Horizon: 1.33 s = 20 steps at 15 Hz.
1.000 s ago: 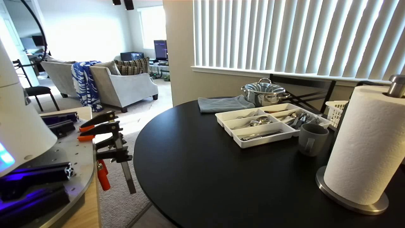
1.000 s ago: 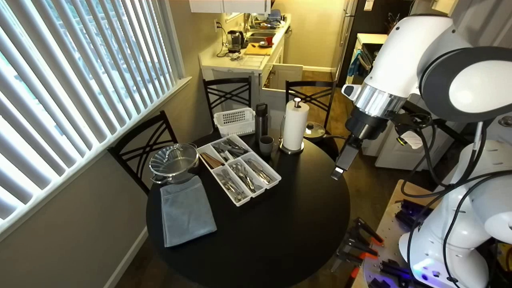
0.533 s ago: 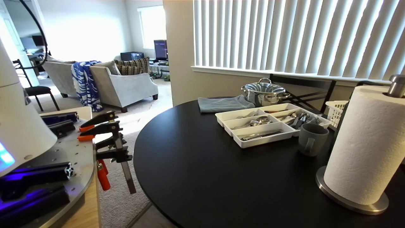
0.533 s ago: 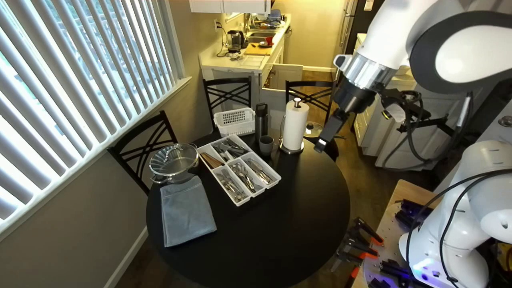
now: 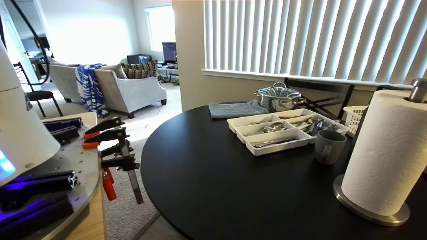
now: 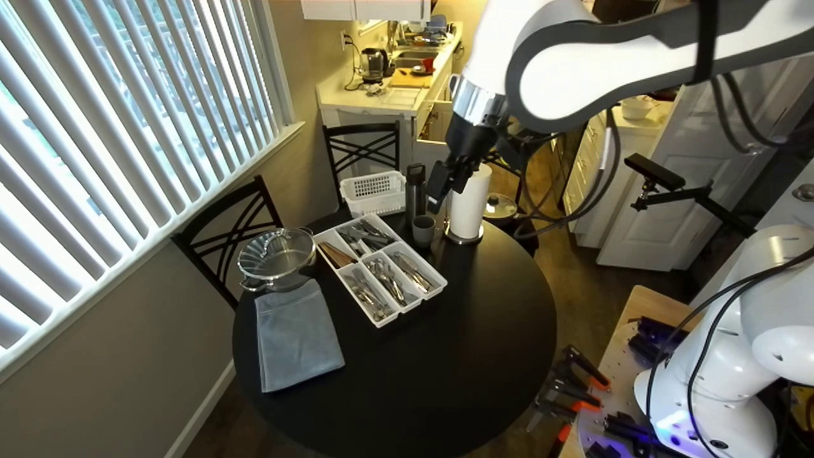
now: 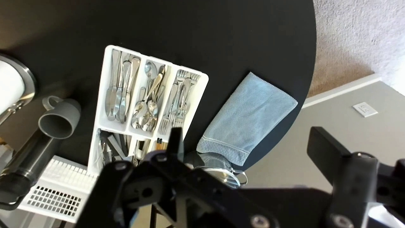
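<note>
Tray (image 7: 196,97) looks white, holding silvery cutlery (image 7: 152,107) and perhaps chopsticks (image 6: 336,254).

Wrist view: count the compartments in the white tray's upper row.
3, side by side in the tray: the left one with knives, the middle one with spoons, the right one with forks. None in that row is wholly hidden.

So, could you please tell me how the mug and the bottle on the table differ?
Height: the bottle is tall and slim, while the mug is short and squat.
Top: the bottle is closed by a cap with a loop, whereas the mug is open.
Colour: the mug is plain grey; the bottle looks darker, nearly black.
Shared: both stand upright on the black table, close to each other.
</note>
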{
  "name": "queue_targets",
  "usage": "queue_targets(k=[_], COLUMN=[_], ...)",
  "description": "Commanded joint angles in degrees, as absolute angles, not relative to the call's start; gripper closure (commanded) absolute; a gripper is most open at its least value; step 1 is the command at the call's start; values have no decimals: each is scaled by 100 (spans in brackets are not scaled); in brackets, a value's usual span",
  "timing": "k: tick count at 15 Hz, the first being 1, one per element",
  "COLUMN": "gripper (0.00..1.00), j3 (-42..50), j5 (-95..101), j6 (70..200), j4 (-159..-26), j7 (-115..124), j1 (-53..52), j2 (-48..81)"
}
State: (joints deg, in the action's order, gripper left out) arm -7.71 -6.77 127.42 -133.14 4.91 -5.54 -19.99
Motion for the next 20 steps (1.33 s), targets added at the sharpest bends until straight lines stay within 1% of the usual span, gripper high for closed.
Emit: queue_targets(k=[1,4,8,10,11,12,15,20], gripper=[0,0,0,0,0,0,0,0], j3=[-1016,-932,-123,100,90,142,190,194], j5=[-83,1182,3020,3058,2773,2785,2756,2757], j6=[13383,14316,14263,14052,13934,14256,14107,14076], j4=[-12558,-12083,-11197,-10796,-10683,-11063,-10734,-10685], j7=[1014,2113,3873,4085,3927,3726,3782,3793], j1=[-471,-415,-903,-1078,-1090,-1052,-1153,-1162], j2=[-507,605,1672,2082,2188,1923,2225,2238])
